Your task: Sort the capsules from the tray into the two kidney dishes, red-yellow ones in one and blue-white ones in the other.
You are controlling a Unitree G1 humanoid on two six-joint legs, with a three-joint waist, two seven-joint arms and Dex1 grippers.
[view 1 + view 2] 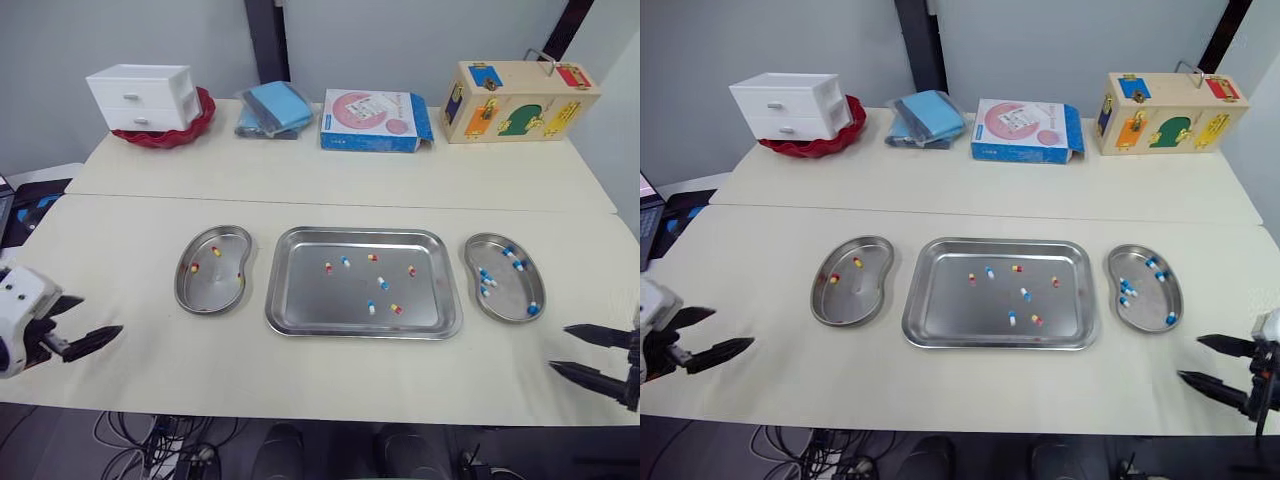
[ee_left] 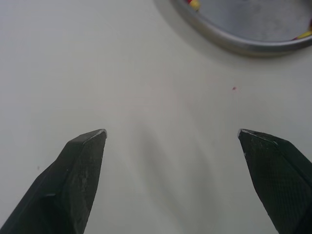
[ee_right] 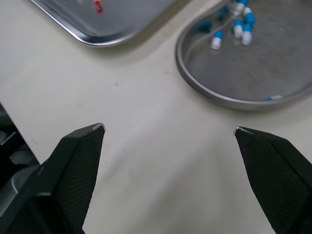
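- Tray [image 1: 300, 300] sits mid-surface [image 1: 320, 390], between left dish [image 1: 205, 295] and right dish [image 1: 508, 300].
- Left gripper [image 1: 100, 314] and right gripper [image 1: 560, 347] hover at the front corners, jaws wide, empty.
- Capsules [image 1: 383, 283] lie in the tray: likely light, slick; pinch across the middle.

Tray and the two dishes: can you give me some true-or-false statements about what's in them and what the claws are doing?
The tray holds both red-yellow capsules and blue-white capsules. True.
The left dish holds blue-white ones. False: red-yellow ones lie in it.
The right dish is empty. False: it holds several blue-white ones.
The left claw and right claw are open and hold nothing. True.
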